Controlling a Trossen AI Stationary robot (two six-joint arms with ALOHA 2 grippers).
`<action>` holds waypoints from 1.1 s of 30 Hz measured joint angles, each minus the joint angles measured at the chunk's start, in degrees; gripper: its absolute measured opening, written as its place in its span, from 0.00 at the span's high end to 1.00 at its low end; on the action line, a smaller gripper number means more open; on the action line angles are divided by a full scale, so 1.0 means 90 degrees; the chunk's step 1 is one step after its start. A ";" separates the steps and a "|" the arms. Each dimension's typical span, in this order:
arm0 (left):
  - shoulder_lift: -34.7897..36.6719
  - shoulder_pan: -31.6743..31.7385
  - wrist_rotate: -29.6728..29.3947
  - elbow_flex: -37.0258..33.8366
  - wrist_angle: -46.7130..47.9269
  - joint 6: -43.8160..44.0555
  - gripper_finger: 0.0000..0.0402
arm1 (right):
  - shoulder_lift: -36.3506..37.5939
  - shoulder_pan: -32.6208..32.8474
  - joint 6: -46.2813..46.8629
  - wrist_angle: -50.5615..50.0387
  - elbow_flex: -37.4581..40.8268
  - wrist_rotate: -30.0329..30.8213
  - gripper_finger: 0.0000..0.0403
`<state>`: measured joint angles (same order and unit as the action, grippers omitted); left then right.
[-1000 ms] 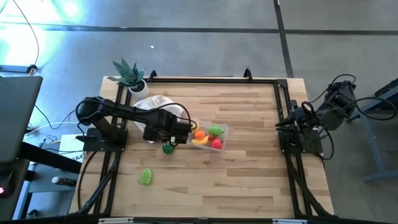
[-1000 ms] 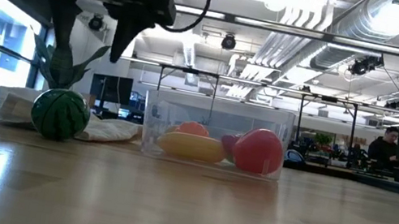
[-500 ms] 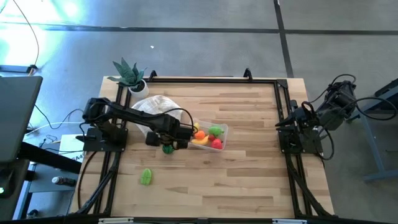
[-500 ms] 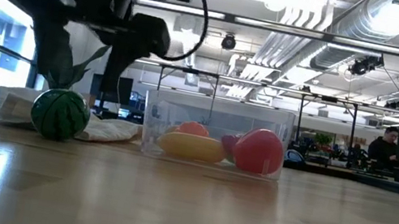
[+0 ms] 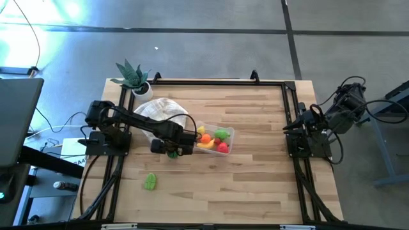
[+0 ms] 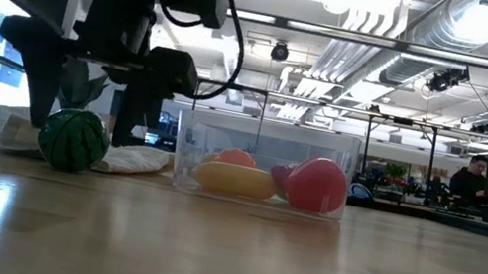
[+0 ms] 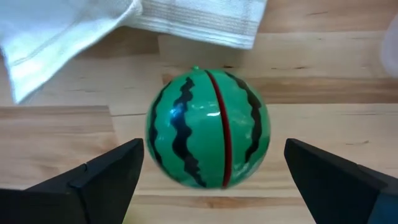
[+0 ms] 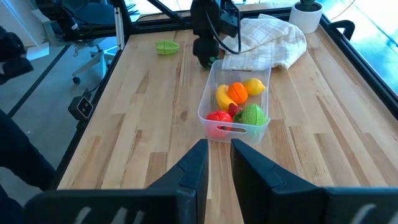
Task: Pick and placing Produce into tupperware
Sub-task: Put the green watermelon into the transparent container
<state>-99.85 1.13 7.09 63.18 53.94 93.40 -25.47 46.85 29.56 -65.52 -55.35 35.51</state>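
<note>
Counter (image 5: 255, 172): pale wood planks, carrying everything below.
White cloth (image 5: 160, 108): crumpled at the counter's back left, just behind the watermelon.
Tupperware (image 5: 229, 133): clear and lidless, near the counter's middle, holding a banana, an orange, a lemon, a green piece and a red piece.
My left gripper (image 5: 171, 151): lowered over the toy watermelon (image 7: 208, 129), fingers spread wide on either side, not touching it.
My right gripper (image 8: 216, 163): parked at the counter's right edge, fingers nearly pressed together, holding nothing.
Green produce piece (image 5: 150, 182): alone near the front left.
</note>
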 joint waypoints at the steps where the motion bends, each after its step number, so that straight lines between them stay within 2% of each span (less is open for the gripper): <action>1: 0.0000 0.0000 0.0000 -0.0032 -0.0056 0.0006 0.06 | 0.0000 0.0002 0.0000 0.0002 0.0000 0.0002 0.86; 10: -0.0012 0.0000 0.0070 -0.0422 -0.0520 0.0127 0.06 | 0.0000 0.0000 0.0000 0.0000 0.0000 0.0001 0.86; 20: -0.0014 0.0005 -0.0084 -0.0438 -0.0643 0.0110 0.07 | 0.0000 0.0002 0.0000 0.0000 0.0000 0.0002 0.86; 33: -0.0015 0.0002 -0.0146 -0.0434 -0.0510 0.0130 0.26 | 0.0000 0.0001 0.0000 0.0002 0.0000 0.0001 0.86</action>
<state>-99.98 1.15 5.78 59.27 49.35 94.57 -25.47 46.86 29.56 -65.50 -55.35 35.52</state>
